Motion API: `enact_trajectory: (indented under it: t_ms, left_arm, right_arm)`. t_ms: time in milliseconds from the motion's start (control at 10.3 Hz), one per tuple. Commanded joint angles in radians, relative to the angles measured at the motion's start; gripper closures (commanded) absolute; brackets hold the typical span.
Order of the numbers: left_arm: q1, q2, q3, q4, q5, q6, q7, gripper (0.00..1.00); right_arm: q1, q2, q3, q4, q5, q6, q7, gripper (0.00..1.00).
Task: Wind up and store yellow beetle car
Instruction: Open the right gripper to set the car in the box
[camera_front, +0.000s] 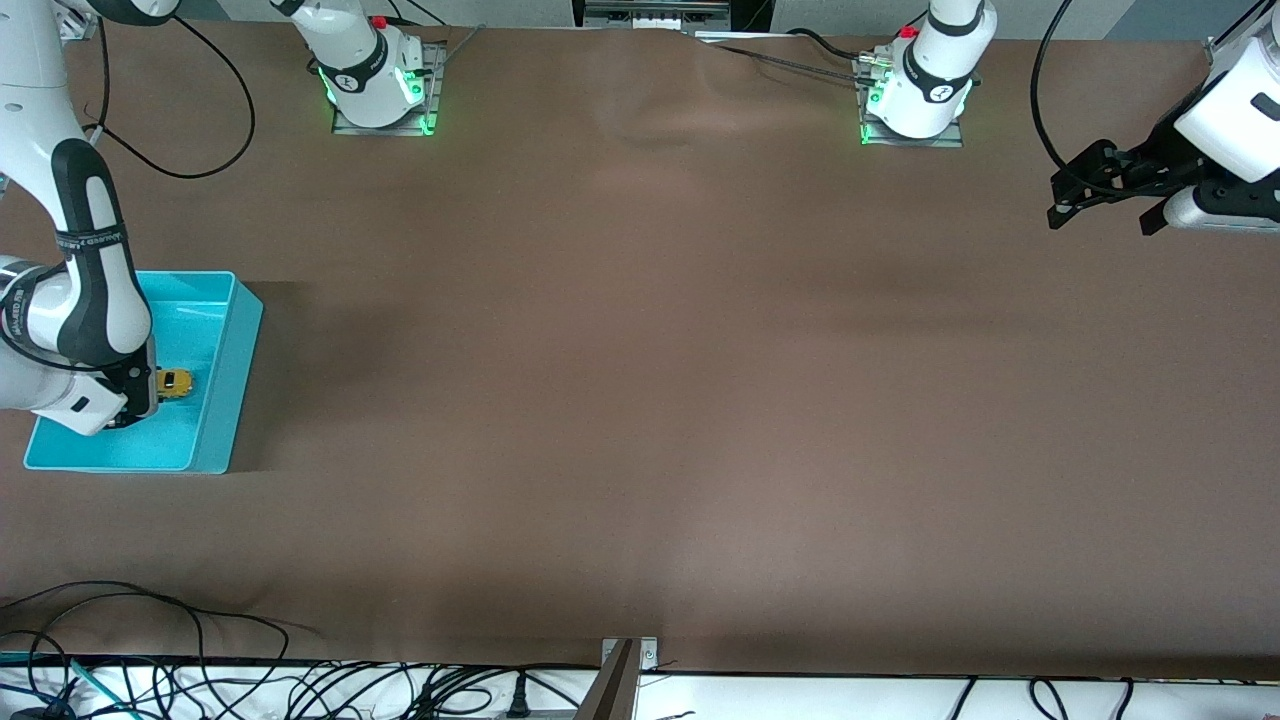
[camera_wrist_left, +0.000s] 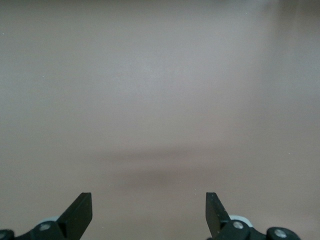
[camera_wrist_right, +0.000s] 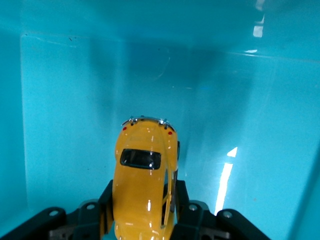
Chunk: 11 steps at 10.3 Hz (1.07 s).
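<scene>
Car going into the bin at the right arm's end of the counter.

The bin (camera_front: 225, 400) is sitting on the counter (camera_front: 650, 400) at the right arm's end, and the right gripper (camera_front: 140, 395) is reaching down inside it, clamping the yellow beetle car (camera_front: 175, 383) between its fingers (camera_wrist_right: 187, 210); the car is hanging within the bin's walls, over its floor. The left gripper (camera_front: 1100, 205) is waiting, spread wide, above the bare counter at the left arm's end, well apart from the bin.
</scene>
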Motion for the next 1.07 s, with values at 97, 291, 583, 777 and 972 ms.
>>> enact_trajectory:
  t_ms: [97,291,583,777,972]
  left_arm:
    - [0.006,0.001,-0.005,0.021,-0.021,-0.021,-0.001,0.0]
    - [0.006,-0.001,-0.003,0.021,-0.021,-0.021,-0.001,0.0]
    - [0.006,-0.001,-0.003,0.021,-0.021,-0.027,-0.001,0.0]
    - [0.006,-0.001,-0.002,0.021,-0.021,-0.027,-0.001,0.0]
    - [0.007,-0.001,-0.002,0.021,-0.02,-0.027,-0.001,0.0]
  right_arm:
    - [-0.016,0.008,0.009,-0.011,-0.014,0.033,-0.019,1.0]
    - [-0.016,0.012,0.009,-0.011,-0.01,0.035,-0.019,0.68]
    - [-0.024,0.018,0.011,-0.011,-0.009,0.041,-0.021,0.56]
    - [-0.021,0.017,0.012,-0.011,-0.008,0.03,-0.019,0.28]
    - [-0.021,0.011,0.015,-0.01,-0.008,0.025,-0.021,0.07]
